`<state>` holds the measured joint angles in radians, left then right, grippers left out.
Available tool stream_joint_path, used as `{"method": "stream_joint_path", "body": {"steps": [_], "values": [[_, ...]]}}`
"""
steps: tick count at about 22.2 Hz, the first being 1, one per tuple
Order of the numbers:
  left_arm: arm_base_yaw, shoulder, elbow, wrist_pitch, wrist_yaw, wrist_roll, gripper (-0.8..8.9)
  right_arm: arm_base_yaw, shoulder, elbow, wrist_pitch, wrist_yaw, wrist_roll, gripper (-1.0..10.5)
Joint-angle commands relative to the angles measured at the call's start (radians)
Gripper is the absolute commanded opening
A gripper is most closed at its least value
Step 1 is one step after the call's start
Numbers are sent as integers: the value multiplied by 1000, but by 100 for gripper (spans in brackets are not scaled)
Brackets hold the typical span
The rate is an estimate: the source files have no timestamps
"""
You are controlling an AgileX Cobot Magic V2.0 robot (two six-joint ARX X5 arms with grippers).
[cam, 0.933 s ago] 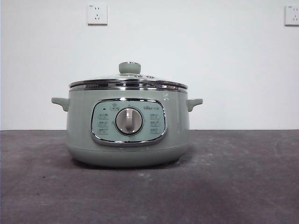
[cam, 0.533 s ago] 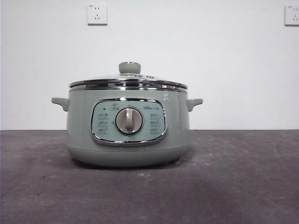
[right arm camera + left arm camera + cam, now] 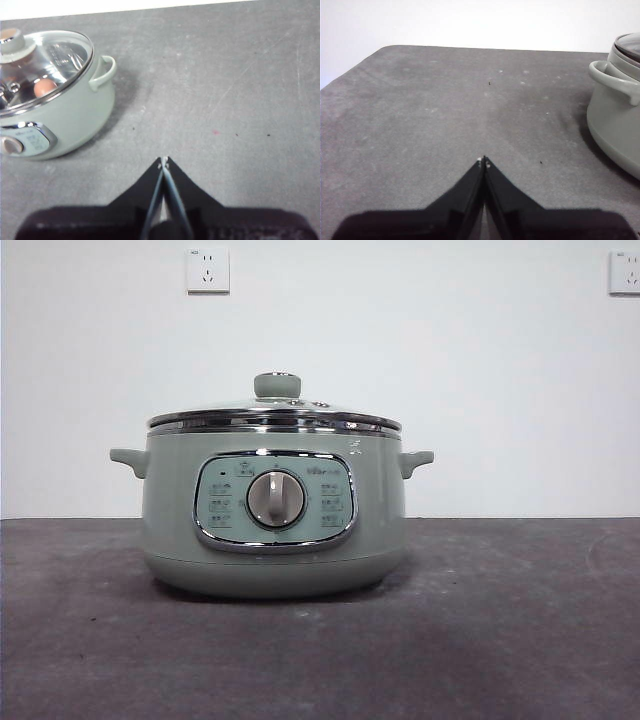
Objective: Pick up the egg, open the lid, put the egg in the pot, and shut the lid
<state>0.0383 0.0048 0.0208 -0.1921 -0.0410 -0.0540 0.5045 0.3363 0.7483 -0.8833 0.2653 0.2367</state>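
Observation:
The sage-green pot (image 3: 273,520) stands on the dark table with its dial facing the front view. The glass lid (image 3: 275,415) with its green knob sits closed on the pot. In the right wrist view the pot (image 3: 65,115) is off to one side, and the reddish-brown egg (image 3: 45,88) shows through the lid (image 3: 55,60), inside the pot. My right gripper (image 3: 163,161) is shut and empty above bare table, apart from the pot. My left gripper (image 3: 483,160) is shut and empty, with the pot's side and handle (image 3: 615,85) at the picture's edge.
The grey table (image 3: 500,620) runs to a white wall with two sockets (image 3: 208,270). The table's far edge and rounded corner show in the left wrist view (image 3: 390,48).

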Motion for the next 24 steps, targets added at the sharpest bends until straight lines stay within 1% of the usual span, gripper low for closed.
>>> {"method": "stream_joint_path", "body": {"steps": [1,2,3,4,5,6,7,8,10,12,14,16,21,24], "values": [[3,-3,-15,3,1,-6,-3,3,-1,-8,37,3,-3,1],[3,-3,-15,3,1,-6,-3,2,-1,-9,81,-2,-13,1],[3,-3,-15,3,2,-6,-3,1,-1,-10,151,-11,-65,1],[3,-3,-15,3,1,-6,-3,-8,2,-17,225,-42,-149,1],[3,-3,-15,3,1,-6,-3,-28,2,-32,296,-103,-237,1],[3,-3,-15,3,1,-6,-3,-66,2,-58,374,-210,-319,1],[3,-3,-15,3,1,-6,-3,-114,1,-88,430,-305,-352,1],[3,-3,-15,3,1,-6,-3,-172,1,-121,468,-374,-356,1],[3,-3,-15,3,1,-6,-3,-288,1,-201,521,-471,-358,1],[3,-3,-15,3,1,-6,-3,-351,-12,-258,541,-504,-358,1],[3,-3,-15,4,1,-6,-3,-409,-46,-325,572,-505,-358,1],[3,-3,-15,4,1,-6,-3,-444,-91,-390,602,-502,-358,1],[3,-3,-15,4,1,-6,-3,-485,-215,-542,661,-495,-366,1],[3,-3,-15,4,1,-6,-3,-498,-276,-621,668,-496,-355,1]]}}
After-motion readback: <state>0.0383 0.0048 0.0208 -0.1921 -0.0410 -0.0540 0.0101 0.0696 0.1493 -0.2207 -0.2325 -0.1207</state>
